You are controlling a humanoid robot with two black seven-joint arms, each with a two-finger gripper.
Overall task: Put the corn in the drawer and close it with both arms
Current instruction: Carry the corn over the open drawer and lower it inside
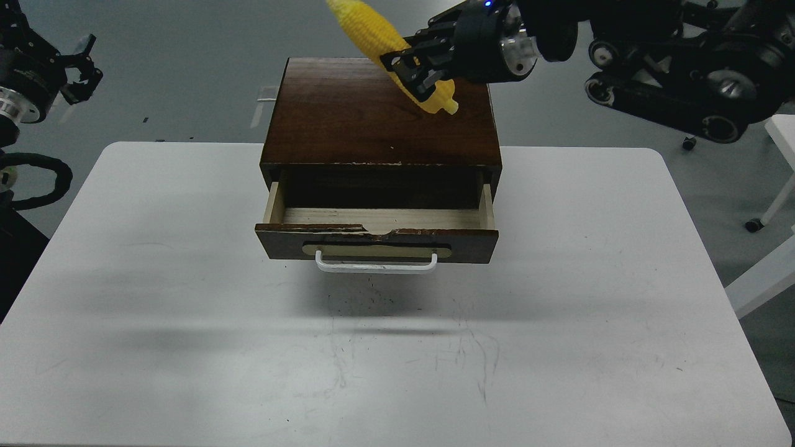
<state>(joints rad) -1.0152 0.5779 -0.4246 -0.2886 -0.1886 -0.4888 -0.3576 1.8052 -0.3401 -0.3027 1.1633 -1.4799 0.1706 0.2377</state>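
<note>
The corn (371, 31), a bright yellow cob, hangs tilted above the back of the dark brown cabinet (348, 118). My right gripper (415, 69) comes in from the upper right and is shut on the corn near its thick lower end. The drawer (376, 243) stands pulled open at the cabinet's front, its pale wood inside (379, 217) bare, with a white bar handle (376, 264) on a tan plate. My left gripper (86, 68) is far off at the upper left, above the floor; its fingers stand apart and hold nothing.
The cabinet stands at the back middle of a white table (186, 323). Small black caster wheels stand on the floor at the upper right. White furniture legs (770, 248) show at the right edge.
</note>
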